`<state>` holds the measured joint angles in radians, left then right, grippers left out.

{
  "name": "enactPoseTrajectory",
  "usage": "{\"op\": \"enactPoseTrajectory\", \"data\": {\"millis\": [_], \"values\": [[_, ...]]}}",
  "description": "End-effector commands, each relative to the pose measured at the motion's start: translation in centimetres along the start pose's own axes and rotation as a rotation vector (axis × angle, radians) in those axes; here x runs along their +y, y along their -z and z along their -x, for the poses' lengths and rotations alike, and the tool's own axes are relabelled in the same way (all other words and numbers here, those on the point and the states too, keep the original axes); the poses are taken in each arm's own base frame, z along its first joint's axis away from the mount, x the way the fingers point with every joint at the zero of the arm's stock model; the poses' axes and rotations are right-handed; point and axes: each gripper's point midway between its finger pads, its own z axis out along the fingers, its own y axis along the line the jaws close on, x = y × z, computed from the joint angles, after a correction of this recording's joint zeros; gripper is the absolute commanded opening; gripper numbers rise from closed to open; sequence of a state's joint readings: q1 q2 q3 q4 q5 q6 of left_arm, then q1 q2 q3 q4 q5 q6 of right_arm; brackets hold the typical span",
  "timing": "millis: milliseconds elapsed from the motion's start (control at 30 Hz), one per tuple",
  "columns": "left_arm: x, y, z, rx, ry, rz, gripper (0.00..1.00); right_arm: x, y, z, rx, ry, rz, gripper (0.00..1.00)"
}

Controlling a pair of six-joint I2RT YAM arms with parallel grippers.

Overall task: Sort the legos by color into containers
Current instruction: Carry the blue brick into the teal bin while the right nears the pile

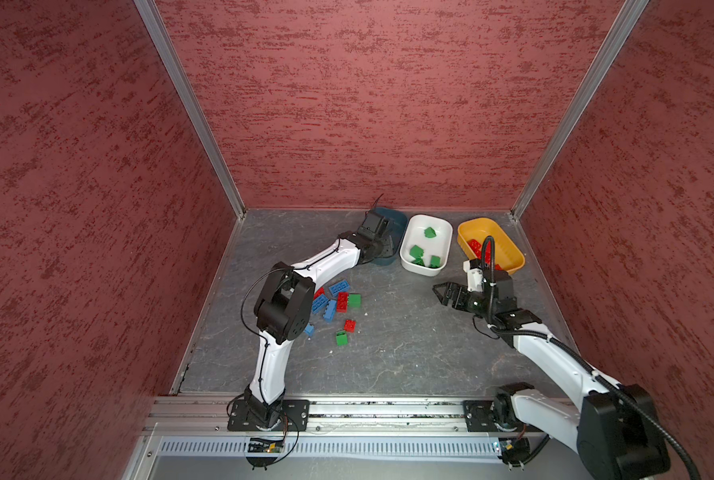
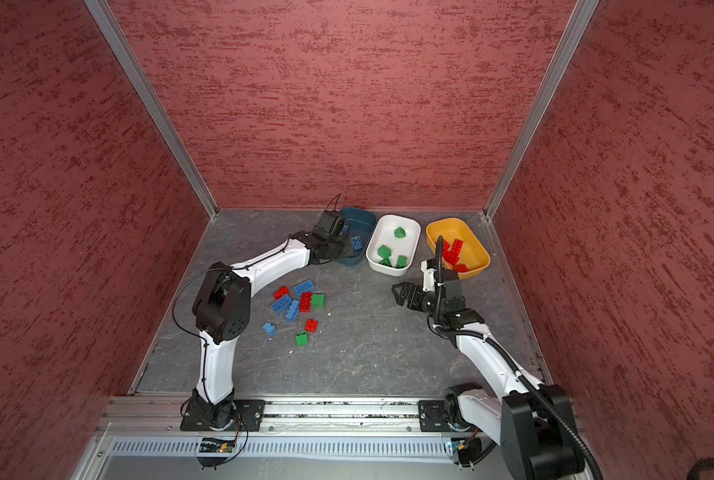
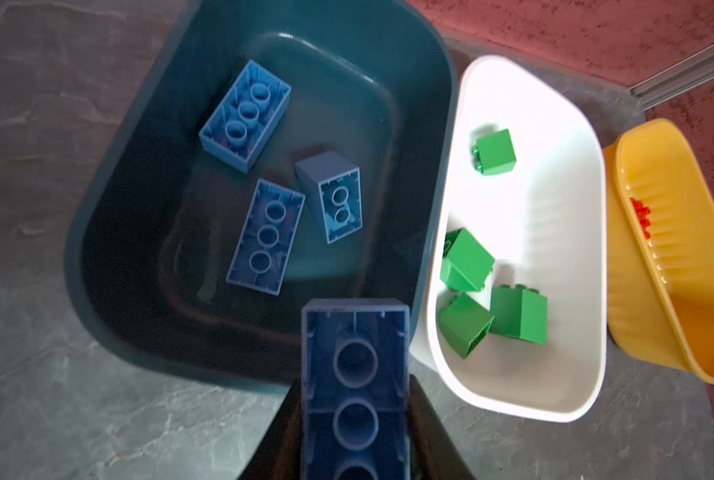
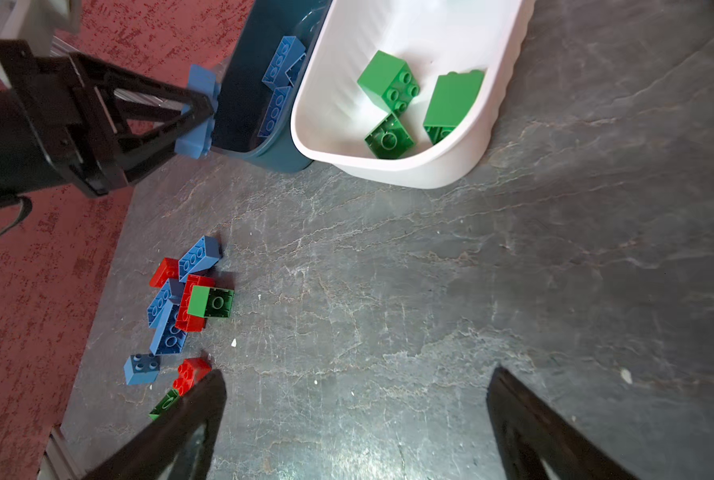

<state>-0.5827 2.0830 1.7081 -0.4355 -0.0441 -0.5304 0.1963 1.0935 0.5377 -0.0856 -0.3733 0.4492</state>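
My left gripper (image 3: 355,390) is shut on a blue oblong lego (image 3: 355,374), held hollow side toward the camera over the near rim of the dark teal tub (image 3: 97,216). Three blue bricks (image 3: 266,237) lie inside that tub. Several green bricks (image 3: 467,257) sit in the white tub (image 3: 513,409), and red ones (image 1: 476,247) in the yellow tub (image 1: 511,251). A loose pile of red, blue and green legos (image 1: 334,303) lies on the table beside the left arm's elbow. My right gripper (image 4: 355,372) hangs open over bare table, holding nothing.
The three tubs stand in a row along the back wall, the teal tub (image 2: 363,218) leftmost. Red textured walls close the left, right and back sides. The left arm's elbow (image 1: 282,307) overhangs the pile's left edge. Grey table (image 1: 401,345) lies between the arms.
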Motion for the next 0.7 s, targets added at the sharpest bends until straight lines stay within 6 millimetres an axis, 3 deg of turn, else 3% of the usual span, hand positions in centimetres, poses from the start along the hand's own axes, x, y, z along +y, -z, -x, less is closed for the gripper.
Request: {"op": "enactPoseTrajectory", "data": {"millis": [0,233,400,467,533,667], "values": [[-1.0,-1.0,1.4,-0.013,0.004,-0.057,0.15,2.1,0.2,1.4,-0.04,0.002,0.085,0.99],[-1.9,-4.9,4.4,-0.004,0.033,-0.14,0.18,3.0,-0.1,1.6,-0.055,-0.02,0.129,0.99],[-1.2,-7.7,7.1,-0.026,0.114,-0.161,0.21,3.3,-0.2,1.7,-0.06,-0.024,0.131,0.99],[-0.8,-8.7,7.6,-0.028,0.151,-0.171,0.3,3.3,-0.2,1.6,-0.062,-0.022,0.128,0.99],[-1.1,-9.2,8.0,-0.015,0.173,-0.208,0.48,3.3,-0.3,1.6,-0.065,-0.015,0.126,0.99],[-1.6,-8.1,8.3,0.0,0.163,-0.235,0.73,4.0,-0.9,1.3,-0.052,0.035,0.136,0.99]]}}
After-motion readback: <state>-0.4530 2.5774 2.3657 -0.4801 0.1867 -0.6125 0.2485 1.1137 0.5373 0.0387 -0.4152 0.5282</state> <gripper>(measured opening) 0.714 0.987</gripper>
